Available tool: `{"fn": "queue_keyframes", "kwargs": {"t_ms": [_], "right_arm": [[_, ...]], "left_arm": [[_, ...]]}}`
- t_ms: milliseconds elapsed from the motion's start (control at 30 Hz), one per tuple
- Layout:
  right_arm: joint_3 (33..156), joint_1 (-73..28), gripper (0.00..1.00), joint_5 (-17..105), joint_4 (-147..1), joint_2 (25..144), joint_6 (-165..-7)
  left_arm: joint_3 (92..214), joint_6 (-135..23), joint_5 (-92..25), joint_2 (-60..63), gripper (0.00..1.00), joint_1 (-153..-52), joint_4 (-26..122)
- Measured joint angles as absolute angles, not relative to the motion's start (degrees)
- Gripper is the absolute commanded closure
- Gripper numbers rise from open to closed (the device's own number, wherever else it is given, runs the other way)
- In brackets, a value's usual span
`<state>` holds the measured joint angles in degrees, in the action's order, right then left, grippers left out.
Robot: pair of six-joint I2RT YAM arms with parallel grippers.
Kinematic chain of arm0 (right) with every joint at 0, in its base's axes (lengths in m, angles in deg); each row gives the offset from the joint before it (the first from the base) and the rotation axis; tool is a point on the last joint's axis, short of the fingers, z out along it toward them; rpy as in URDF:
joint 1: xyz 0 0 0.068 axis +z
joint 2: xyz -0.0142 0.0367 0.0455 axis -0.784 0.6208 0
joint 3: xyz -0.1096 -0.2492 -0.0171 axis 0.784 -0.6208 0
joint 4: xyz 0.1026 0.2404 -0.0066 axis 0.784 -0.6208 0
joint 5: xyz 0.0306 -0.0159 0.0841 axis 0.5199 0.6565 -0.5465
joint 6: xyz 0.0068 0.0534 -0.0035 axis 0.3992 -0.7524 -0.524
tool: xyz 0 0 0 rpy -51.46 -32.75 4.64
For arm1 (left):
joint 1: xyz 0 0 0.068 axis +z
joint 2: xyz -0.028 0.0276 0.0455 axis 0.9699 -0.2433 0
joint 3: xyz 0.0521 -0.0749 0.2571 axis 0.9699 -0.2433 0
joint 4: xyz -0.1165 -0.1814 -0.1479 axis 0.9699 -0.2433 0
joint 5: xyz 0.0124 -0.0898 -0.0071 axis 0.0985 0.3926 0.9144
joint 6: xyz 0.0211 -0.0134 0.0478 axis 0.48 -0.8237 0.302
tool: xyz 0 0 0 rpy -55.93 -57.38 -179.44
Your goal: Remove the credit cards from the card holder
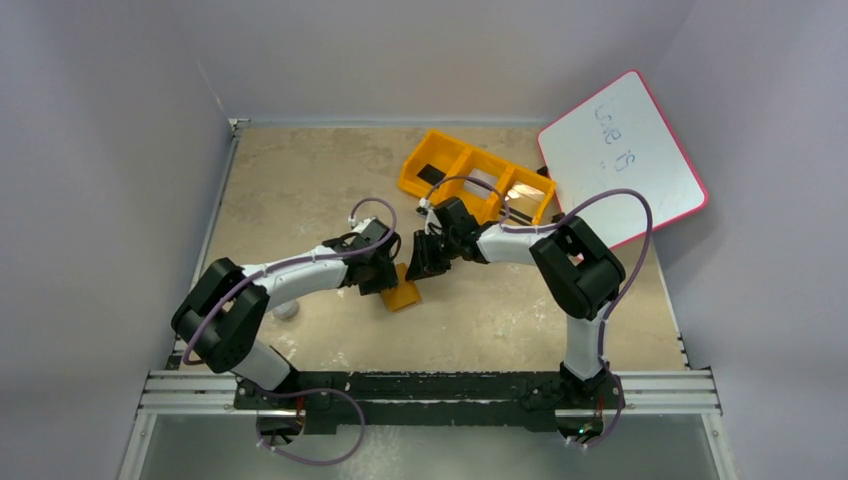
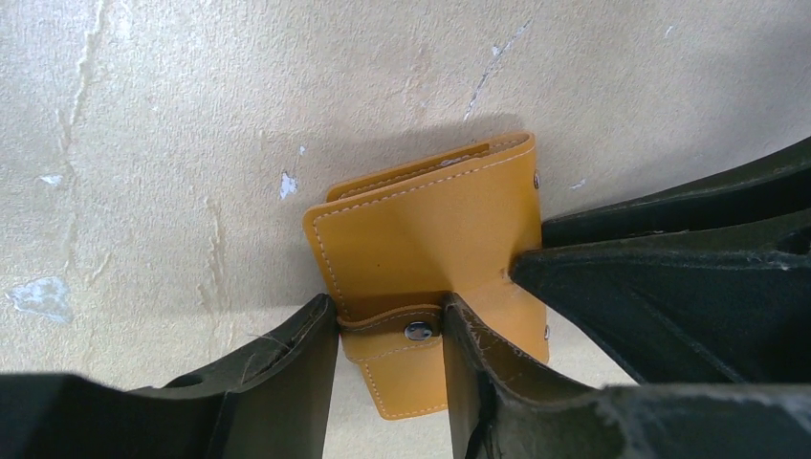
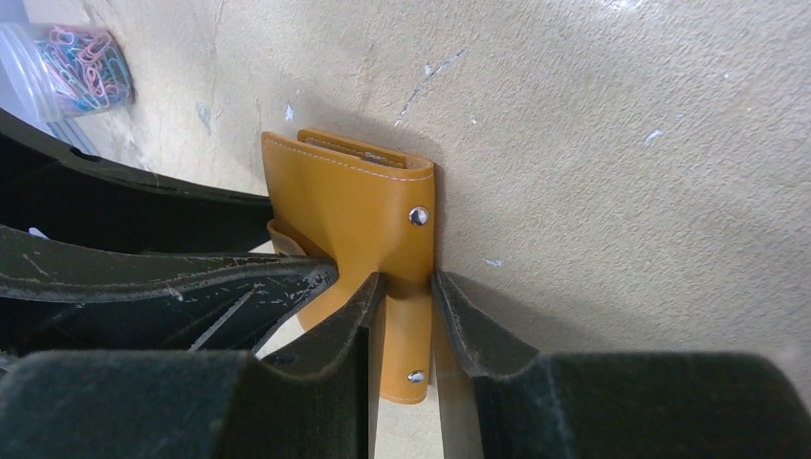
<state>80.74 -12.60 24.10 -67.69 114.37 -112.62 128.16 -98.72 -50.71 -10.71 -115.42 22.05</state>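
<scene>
The tan card holder [image 1: 403, 293] lies folded on the table between my two grippers. In the left wrist view the holder [image 2: 430, 229] shows its strap with a stud [image 2: 418, 331], and my left gripper [image 2: 390, 330] is shut on that strap, a finger against each side. In the right wrist view my right gripper [image 3: 409, 287] is partly open at the holder's [image 3: 349, 206] studded side edge. A thin pale strip [image 3: 368, 155] shows in the holder's far mouth. No credit card shows clearly; any are hidden inside. In the top view the left gripper [image 1: 385, 272] and right gripper [image 1: 420, 262] meet over the holder.
An orange three-compartment tray [image 1: 415, 170] stands behind the grippers, with a black block [image 1: 432, 172] and shiny flat pieces in it. A pink-edged whiteboard [image 1: 625, 160] leans at the back right. A clear jar of paperclips [image 3: 67, 57] sits near the left arm [image 1: 285, 309].
</scene>
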Motion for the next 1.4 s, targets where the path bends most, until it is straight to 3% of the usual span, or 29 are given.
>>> {"fn": "queue_keyframes", "kwargs": {"t_ms": [133,533,900,967,1067,1300,1400], "right_arm": [[80.74,-12.6,0.72,24.17,-67.71,114.37,-112.78],[80.74,-12.6,0.72,24.56,-67.66,114.33,-112.91],[80.45,-12.6,0.68,25.24,-67.71,113.8,-113.0],[80.08,-12.6,0.65,26.38,-67.93,113.01,-112.89],[79.08,-12.6,0.56,28.37,-68.01,110.61,-112.73],[78.75,-12.6,0.44,37.68,-69.02,101.19,-111.25],[80.28,-12.88,0.23,43.99,-69.89,98.44,-110.24]], "left_arm": [[128.2,-98.66,-51.41,-10.77,0.86,-115.47,21.96],[127.85,-97.52,-54.66,-6.69,1.0,-115.75,20.83],[126.47,-97.04,-55.41,-4.11,0.99,-115.73,21.98],[125.69,-97.02,-55.08,-3.1,0.9,-115.75,22.84],[124.77,-96.98,-54.71,-1.37,0.84,-115.75,23.65],[122.87,-96.23,-54.18,0.37,0.75,-115.75,25.33],[122.74,-96.14,-54.18,0.4,0.73,-115.75,25.37]]}}
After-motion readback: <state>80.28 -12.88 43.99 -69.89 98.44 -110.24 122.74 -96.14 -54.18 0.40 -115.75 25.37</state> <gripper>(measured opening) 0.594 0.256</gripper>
